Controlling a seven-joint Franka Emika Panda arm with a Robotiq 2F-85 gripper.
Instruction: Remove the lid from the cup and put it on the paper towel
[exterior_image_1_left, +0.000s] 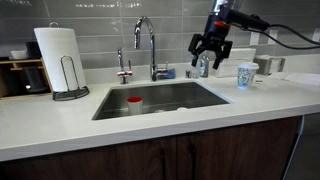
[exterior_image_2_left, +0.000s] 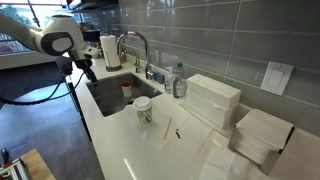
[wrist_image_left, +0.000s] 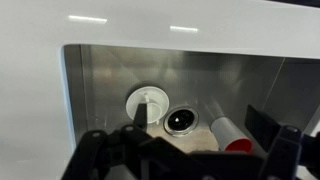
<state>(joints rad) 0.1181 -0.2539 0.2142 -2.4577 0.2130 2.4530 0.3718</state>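
Fingers hang spread apart with nothing between them, and the gripper hovers over the front side of the sink, away from the tap. The wrist view looks down on the drain, a round white fitting and a red-topped container. The cup stands upright on the white counter, off to one side of the gripper and clear of the basin. The step in hand looks like the approach, and to do it well the gripper should cross over the sink edge while high. It should then centre itself above the cup until the rim fills the wrist view, and only then come down. A grip on the edge of the lid should be gentle. The lift should be straight and slow, since so light a cup could tip or rise with the lid. A pale flat sheet further along the counter may be the paper towel, though it barely stands out. The cup is small and white, with a blue-green pattern round its side. Its whitish top appears to be the lid in place, too small to make out clearly.
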